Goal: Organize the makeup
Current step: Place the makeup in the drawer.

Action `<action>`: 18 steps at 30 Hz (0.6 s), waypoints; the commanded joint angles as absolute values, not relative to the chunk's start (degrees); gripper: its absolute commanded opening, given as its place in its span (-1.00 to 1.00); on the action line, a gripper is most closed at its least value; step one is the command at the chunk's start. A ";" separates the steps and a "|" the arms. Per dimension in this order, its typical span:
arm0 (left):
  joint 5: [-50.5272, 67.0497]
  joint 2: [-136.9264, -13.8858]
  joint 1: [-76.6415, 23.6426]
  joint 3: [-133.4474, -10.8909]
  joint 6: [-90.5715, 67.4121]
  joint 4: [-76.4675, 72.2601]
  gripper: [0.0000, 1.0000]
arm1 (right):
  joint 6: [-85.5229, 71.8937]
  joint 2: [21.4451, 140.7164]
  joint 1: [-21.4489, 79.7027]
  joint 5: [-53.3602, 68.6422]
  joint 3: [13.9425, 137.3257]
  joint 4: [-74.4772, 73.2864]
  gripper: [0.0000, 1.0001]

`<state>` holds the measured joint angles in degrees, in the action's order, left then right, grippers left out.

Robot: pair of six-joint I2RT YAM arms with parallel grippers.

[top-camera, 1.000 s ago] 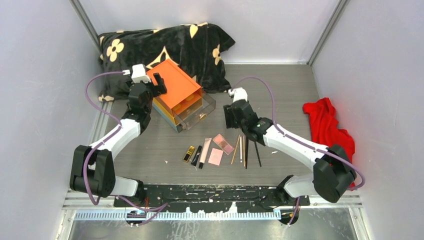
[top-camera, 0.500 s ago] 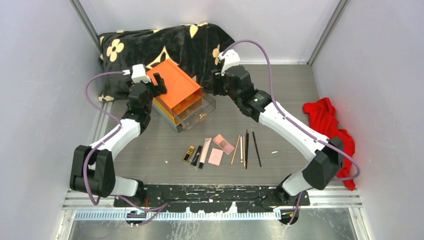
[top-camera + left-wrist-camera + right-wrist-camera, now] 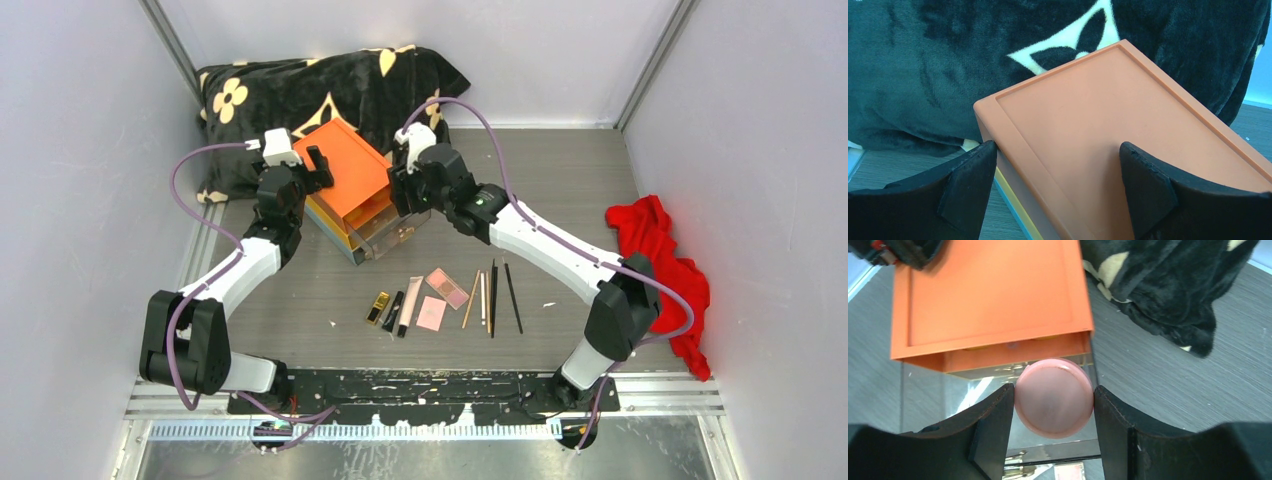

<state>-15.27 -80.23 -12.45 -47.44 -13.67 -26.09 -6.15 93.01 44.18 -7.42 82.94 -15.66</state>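
Observation:
My right gripper [image 3: 1053, 407] is shut on the round pink compact [image 3: 1054, 397] and holds it above the pulled-out clear drawer [image 3: 928, 395] of the orange-topped box [image 3: 348, 175]. In the top view this gripper [image 3: 405, 197] is at the box's right front. My left gripper [image 3: 1058, 187] is open and straddles the box's back left corner, one finger beside it and one over the lid. On the table lie the gold-black lipstick [image 3: 378, 307], black tube [image 3: 393, 311], pink tube [image 3: 410, 305], two pink palettes [image 3: 432, 313] [image 3: 447, 287] and several thin brushes [image 3: 491, 297].
A black blanket with cream flowers [image 3: 330, 88] lies behind the box and against it. A red cloth [image 3: 655, 250] lies at the right wall. Grey walls close the table on three sides.
My right arm has swung from beside the makeup row up and left to the box's open drawer. The left arm and the box have not moved.

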 commanded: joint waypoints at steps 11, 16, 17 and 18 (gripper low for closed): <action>-7.60 -84.11 -13.60 -44.03 -10.69 -10.64 0.76 | -7.16 95.32 46.82 -4.24 83.90 -13.83 0.04; -7.56 -84.07 -13.58 -43.95 -10.69 -10.63 0.76 | -6.44 97.28 46.92 -4.43 84.66 -14.77 0.16; -7.57 -83.97 -13.60 -43.92 -10.70 -10.63 0.76 | -6.28 97.49 46.91 -4.55 84.79 -14.91 0.24; -7.57 -83.94 -13.60 -43.90 -10.65 -10.63 0.76 | -6.04 97.59 46.90 -4.63 84.81 -14.87 0.28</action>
